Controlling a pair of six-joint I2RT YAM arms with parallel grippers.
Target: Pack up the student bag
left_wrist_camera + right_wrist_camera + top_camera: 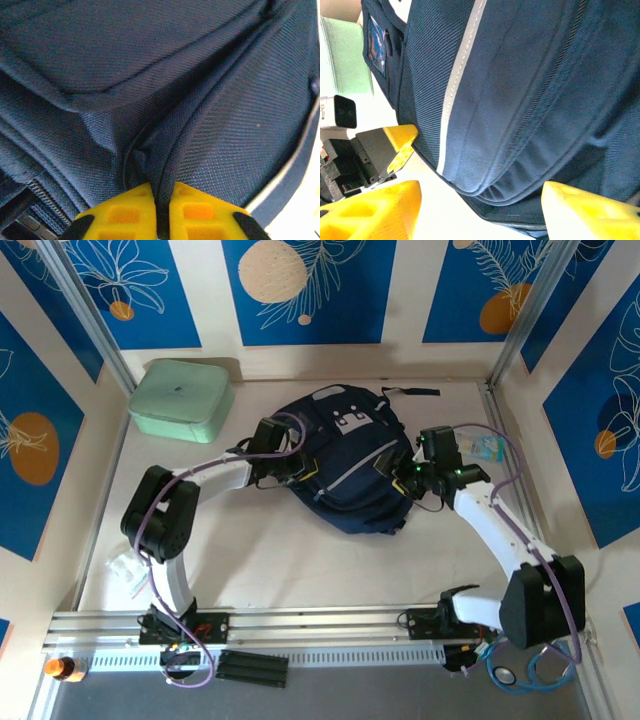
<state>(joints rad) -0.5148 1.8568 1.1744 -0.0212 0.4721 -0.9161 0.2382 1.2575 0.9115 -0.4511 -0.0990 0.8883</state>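
Yellow left fingers [125, 212] are pressed together on a raised fold of navy cloth on the bag [200, 75], with the fold pinched in the thin slit between them. Only their tips are in frame, cut off by the bottom edge of the left wrist view, and the weave is too close to the camera to tell which seam or panel this is.

The right fingers [375, 210] stand wide apart with nothing gripped. The bag's rounded lower edge and its grey stripe [457, 85] bulge toward the gap between them. Both fingers are cropped at the bottom of the right wrist view, and I cannot tell whether either one touches the cloth.

From above, the bag lies flat in the middle of the table [300, 560], toward the back, with its white patches facing up. The arms flank it left and right, and each wrist covers part of its side, so the grip points themselves are hidden there. A mint-green case [183, 398] sits at the back left, well apart from the bag. Something pale and crinkled [125, 570] lies by the left arm, too small to make out.
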